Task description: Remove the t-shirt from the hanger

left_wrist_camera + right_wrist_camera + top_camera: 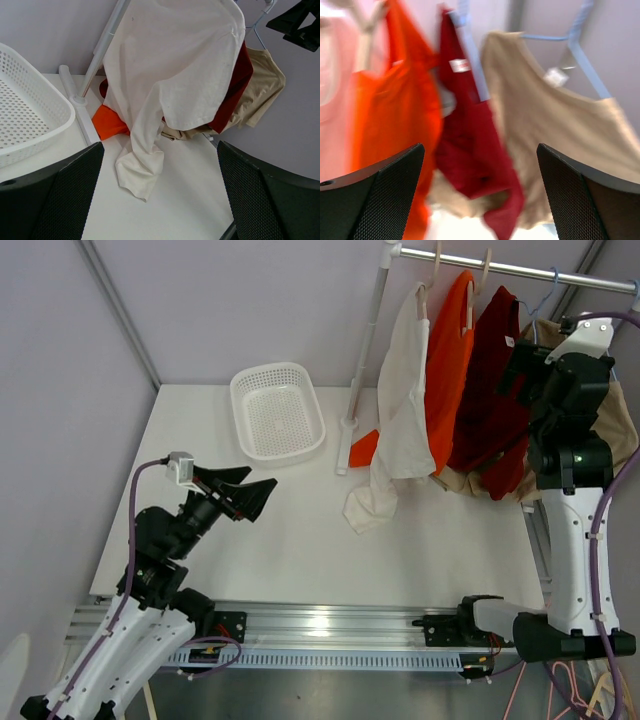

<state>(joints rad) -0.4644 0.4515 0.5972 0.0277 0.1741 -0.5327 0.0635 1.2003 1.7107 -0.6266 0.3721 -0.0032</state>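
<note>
aiming the spread jaws of the right gripper at the dark red fabric t-shirt hanging on the metal rail, we should pinch its shoulder beside the pale blue hanger, the left gripper likewise spread, empty.

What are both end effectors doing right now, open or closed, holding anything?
Left end effector: open, holding nothing.
Right end effector: open, holding nothing.
</note>
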